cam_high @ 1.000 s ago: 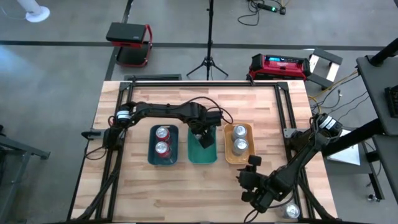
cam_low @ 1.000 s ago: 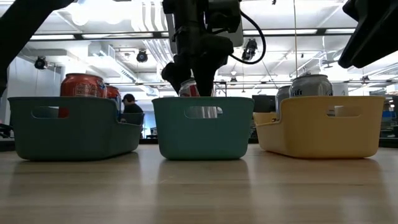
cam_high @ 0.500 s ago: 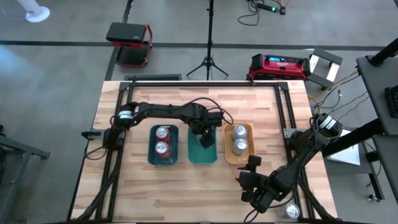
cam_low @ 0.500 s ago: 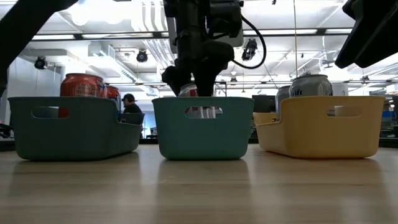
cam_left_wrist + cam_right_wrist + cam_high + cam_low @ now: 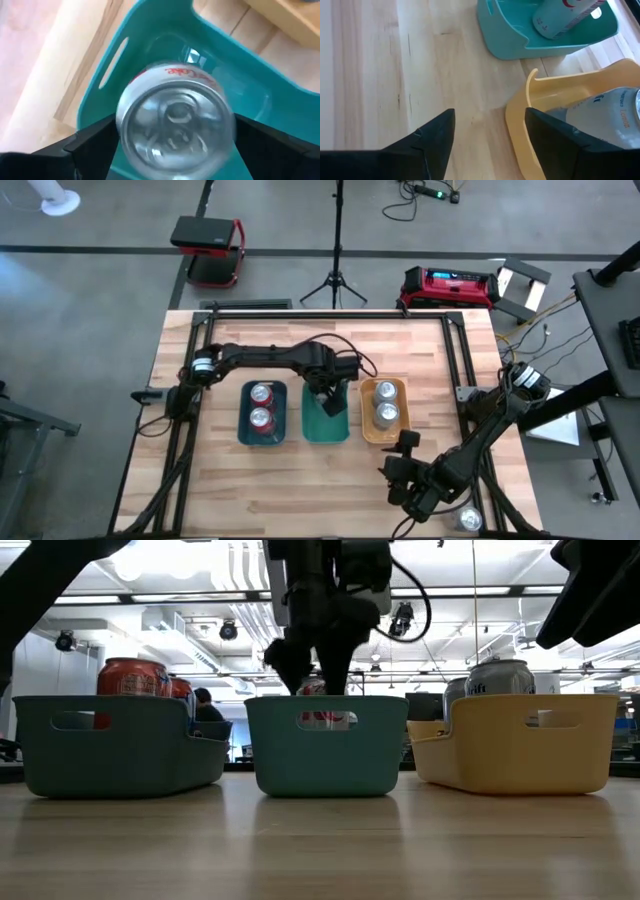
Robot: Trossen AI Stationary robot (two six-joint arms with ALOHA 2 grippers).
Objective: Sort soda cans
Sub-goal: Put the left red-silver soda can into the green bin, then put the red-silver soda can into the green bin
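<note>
One silver can (image 5: 176, 130) with red lettering sits between the fingers of the left gripper (image 5: 327, 392), which grips it on the sides just under the rim, directly over the middle teal tray (image 5: 325, 426). In the low view the can's body shows just below the gripper, partly down inside that tray (image 5: 326, 745), though whether it touches the floor of the tray is not clear.

It looks like a thin metal can: stiff enough at the rims, easy to dent at mid-body, smooth and likely slippery. If full it would be fairly heavy for its size. A hold across the round sides, close to the top, seems the safest place.

To one side of the left gripper, two red cans (image 5: 261, 406) stand in the dark teal tray (image 5: 245, 436); to the other side, two silver cans (image 5: 385, 404) stand in the orange tray (image 5: 400, 435).

Well away, near the table's front edge, the right gripper (image 5: 402, 478) waits with its fingers (image 5: 434, 140) spread apart and nothing between them, with another silver can (image 5: 466, 520) standing just beside that arm.
</note>
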